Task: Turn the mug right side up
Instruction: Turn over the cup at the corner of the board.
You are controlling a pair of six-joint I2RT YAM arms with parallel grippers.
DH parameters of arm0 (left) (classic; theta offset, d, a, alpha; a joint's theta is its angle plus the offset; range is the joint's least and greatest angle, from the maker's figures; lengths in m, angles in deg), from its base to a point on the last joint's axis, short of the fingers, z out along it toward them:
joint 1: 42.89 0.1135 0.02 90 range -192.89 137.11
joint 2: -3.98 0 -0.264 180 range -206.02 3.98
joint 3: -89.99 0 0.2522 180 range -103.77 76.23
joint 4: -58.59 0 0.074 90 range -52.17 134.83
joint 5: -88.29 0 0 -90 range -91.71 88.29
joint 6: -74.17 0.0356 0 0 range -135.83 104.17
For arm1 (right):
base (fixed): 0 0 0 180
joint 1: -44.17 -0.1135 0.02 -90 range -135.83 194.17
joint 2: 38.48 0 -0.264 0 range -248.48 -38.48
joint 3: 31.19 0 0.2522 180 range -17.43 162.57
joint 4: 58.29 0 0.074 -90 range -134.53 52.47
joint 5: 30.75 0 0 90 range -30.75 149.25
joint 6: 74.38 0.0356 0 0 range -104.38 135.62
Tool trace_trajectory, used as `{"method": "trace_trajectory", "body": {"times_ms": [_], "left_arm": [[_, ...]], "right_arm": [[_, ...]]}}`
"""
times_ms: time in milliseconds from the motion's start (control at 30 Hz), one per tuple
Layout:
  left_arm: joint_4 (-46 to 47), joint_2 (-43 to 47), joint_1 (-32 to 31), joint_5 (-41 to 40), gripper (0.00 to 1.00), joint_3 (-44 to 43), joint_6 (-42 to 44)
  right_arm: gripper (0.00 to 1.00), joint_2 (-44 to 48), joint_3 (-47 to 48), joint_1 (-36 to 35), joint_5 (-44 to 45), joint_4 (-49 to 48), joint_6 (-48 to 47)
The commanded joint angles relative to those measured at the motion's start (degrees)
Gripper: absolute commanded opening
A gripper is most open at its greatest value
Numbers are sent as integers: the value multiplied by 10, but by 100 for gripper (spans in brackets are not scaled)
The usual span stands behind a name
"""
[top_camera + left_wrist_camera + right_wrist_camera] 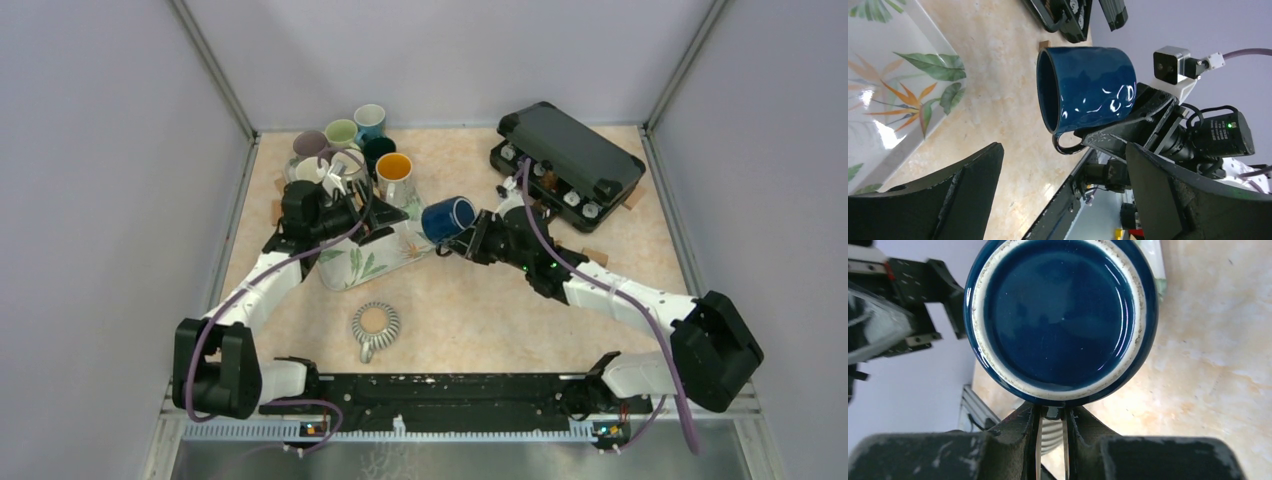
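Over table [480, 310], right claw [1051, 415] pinches mug [1060, 315] by handle [1068, 147] (left claw [1063, 160] gaping).

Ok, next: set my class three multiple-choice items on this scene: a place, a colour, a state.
1. Where is the black case? A back right of the table B front left C between the arm bases
2. What colour is the mug in the right claw? A red B blue C white
3. How is the left claw? A shut on a spoon B shut empty C open
1 A, by the far right corner; 2 B, dark blue glaze; 3 C, fingers wide apart.
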Motion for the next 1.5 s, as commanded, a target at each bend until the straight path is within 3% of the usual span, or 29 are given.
{"method": "trace_trajectory", "body": {"times_ms": [0, 167, 433, 633, 967, 1467], "left_arm": [[96, 12, -8, 36, 98, 16, -53], [127, 3, -28, 44, 97, 22, -74], [187, -10, -50, 55, 84, 46, -117], [209, -15, -56, 58, 78, 49, -134], [323, -33, -77, 66, 67, 73, -212], [422, -55, -85, 62, 43, 82, -283]], "right_arm": [[0, 3, 11, 15, -38, -163, 42], [0, -20, 21, 20, -64, -219, 69], [0, -45, 19, 31, -92, -301, 118], [0, -55, 18, 32, -102, -331, 138], [0, -80, 19, 32, -123, -395, 179], [0, -104, 8, 31, -144, -454, 215]]}}
